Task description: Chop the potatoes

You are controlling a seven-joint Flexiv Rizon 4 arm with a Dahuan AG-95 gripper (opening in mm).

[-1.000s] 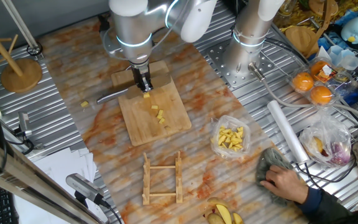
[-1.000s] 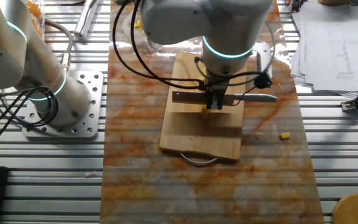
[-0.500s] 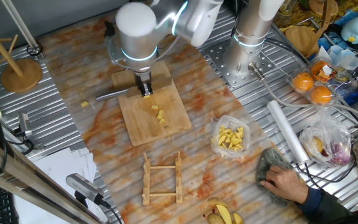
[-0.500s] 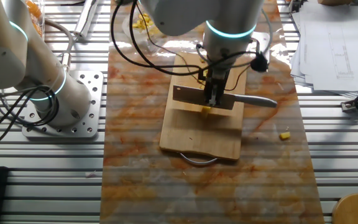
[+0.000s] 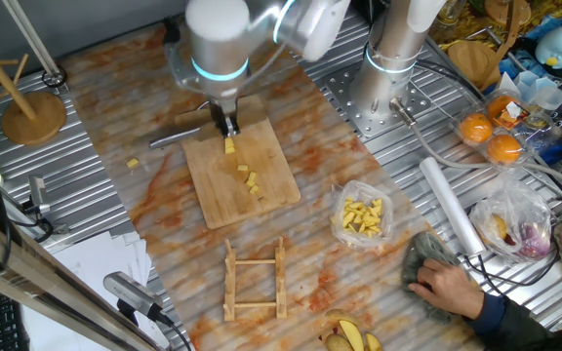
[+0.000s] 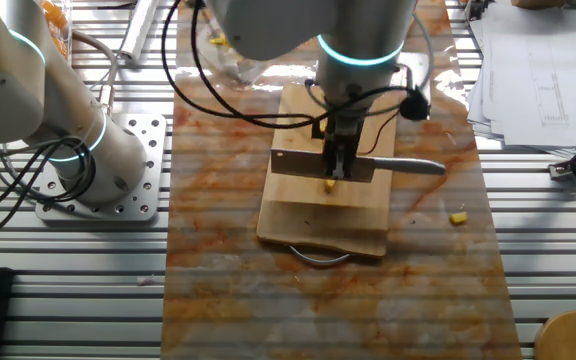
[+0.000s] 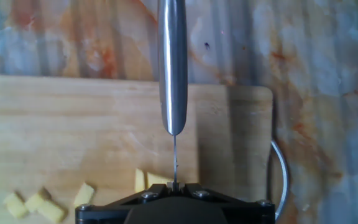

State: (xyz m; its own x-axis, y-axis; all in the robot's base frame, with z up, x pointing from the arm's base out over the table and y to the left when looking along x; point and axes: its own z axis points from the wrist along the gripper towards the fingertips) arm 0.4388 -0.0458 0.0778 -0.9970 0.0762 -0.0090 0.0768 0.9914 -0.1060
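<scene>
On the wooden cutting board [image 5: 261, 190] lies a pale-yellow potato piece [image 5: 229, 146], directly under the knife, with small cut bits [image 5: 250, 179] further along the board. My gripper [image 5: 227, 127] is shut on the knife, whose steel handle [image 5: 176, 137] sticks out to the side. In the other fixed view the blade [image 6: 298, 164] stands edge-down above the potato piece [image 6: 330, 185]. In the hand view the knife handle [image 7: 173, 62] runs up the middle; potato pieces [image 7: 148, 180] and cut bits [image 7: 36, 204] lie on the board [image 7: 73, 130] by the gripper [image 7: 174, 185].
One stray yellow bit [image 5: 133, 163] lies on the mat off the board. A clear bag of yellow pieces [image 5: 363, 216], a wooden rack [image 5: 254, 280], a second arm's base [image 5: 388, 88], oranges [image 5: 491, 136] and a person's hand on a cloth [image 5: 445, 283] are around.
The hand with the knife has risen and shifted slightly toward the board's far end. The potato pieces have stayed in place.
</scene>
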